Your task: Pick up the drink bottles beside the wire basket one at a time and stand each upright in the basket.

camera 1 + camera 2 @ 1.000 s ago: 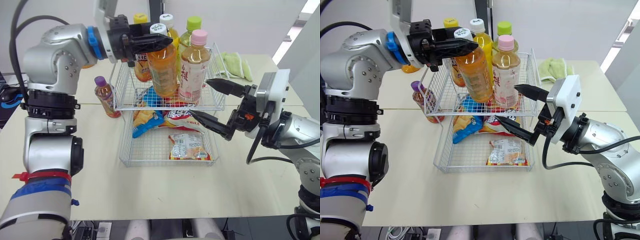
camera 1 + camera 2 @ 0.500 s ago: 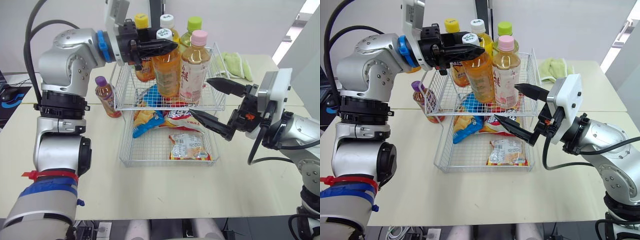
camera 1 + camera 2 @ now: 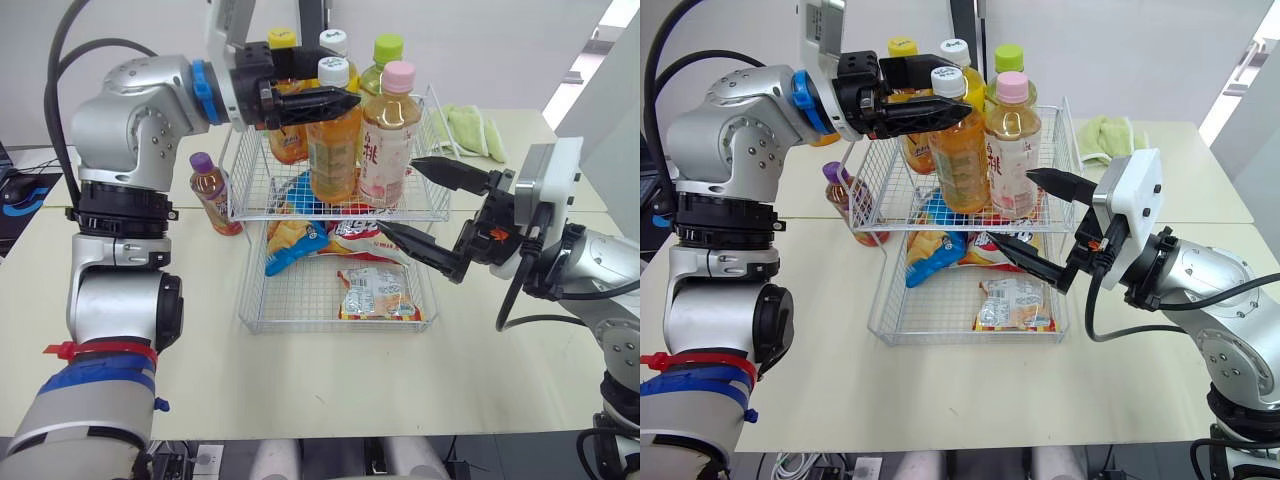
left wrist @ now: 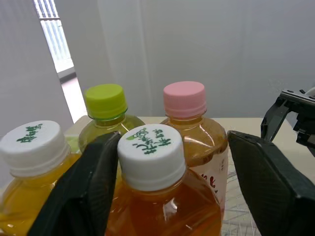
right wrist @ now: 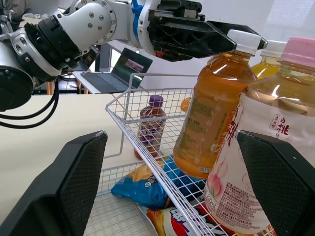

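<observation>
A second ago your left gripper point(image 3: 342, 100) carried the orange bottle point(image 3: 333, 140) tilted by its neck above the basket point(image 3: 248, 165). Now that bottle stands upright inside, just beside the pink-capped bottle point(image 3: 388, 130), and the fingers have let go. That bottle looks done, so I would turn next to the small purple-capped bottle point(image 3: 210, 190), which waits on the table point(image 3: 300, 370) just outside the basket's left wall. The head views show the far finger behind the orange bottle. The left wrist view agrees: both fingers point(image 4: 83, 187) are spread wide on either side of the white cap point(image 4: 150, 155). The right wrist view adds that the bottle's base seems to sit on the basket's mesh floor. Your right gripper point(image 3: 400, 195) hovers beside the basket, spread wide and holding nothing.
</observation>
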Robot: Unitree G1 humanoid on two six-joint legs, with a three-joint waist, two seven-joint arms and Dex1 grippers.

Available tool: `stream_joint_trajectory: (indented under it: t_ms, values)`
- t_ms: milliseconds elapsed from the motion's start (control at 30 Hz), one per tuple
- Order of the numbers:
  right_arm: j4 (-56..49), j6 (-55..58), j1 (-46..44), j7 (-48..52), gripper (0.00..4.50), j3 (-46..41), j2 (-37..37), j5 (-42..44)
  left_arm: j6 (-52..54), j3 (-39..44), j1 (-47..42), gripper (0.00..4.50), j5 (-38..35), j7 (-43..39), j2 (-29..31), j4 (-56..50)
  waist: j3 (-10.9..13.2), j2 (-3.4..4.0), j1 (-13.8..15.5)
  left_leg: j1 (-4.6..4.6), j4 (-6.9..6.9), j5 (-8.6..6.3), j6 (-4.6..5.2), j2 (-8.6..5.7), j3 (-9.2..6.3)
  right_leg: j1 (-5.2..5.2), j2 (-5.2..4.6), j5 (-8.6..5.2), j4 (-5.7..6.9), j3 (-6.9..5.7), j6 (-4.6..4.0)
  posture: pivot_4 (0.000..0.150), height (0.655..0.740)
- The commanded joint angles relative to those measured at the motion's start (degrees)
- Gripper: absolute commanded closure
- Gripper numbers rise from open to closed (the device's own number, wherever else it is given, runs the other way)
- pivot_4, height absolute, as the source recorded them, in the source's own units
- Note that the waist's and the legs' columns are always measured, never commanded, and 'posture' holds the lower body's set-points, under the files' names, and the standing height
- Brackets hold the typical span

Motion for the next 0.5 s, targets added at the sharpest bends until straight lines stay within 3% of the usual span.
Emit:
stream_joint_trajectory:
  t_ms: [33,333,500]
  values:
    - [0.0,-1.6,-1.2,0.8,0.0,-0.1,0.1,0.0,1.5,3.0,-0.6,0.04,-1.7,1.3,1.6,-3.7,0.0,0.0,0.0,0.0,0.0,0.0,0.0,0.0,0.0,0.0,0.0,0.0,0.0,0.0,0.0,0.15,0.74]
    - [4.0,-3.6,-3.9,5.6,0.0,2.3,1.0,-0.5,12.3,12.2,3.2,0.04,-7.9,8.6,8.6,-14.5,0.0,0.0,-0.3,0.06,0.0,0.0,0.0,0.03,0.02,0.02,0.0,0.0,0.03,0.05,0.0,0.15,0.74]
    - [7.0,-5.1,-6.0,9.6,0.0,4.3,2.3,-0.6,15.0,20.0,13.2,0.04,-8.7,15.9,13.9,-21.4,0.0,0.02,-0.2,0.15,-0.02,0.0,0.0,0.04,0.03,0.07,0.0,0.0,0.03,0.07,0.0,0.15,0.74]
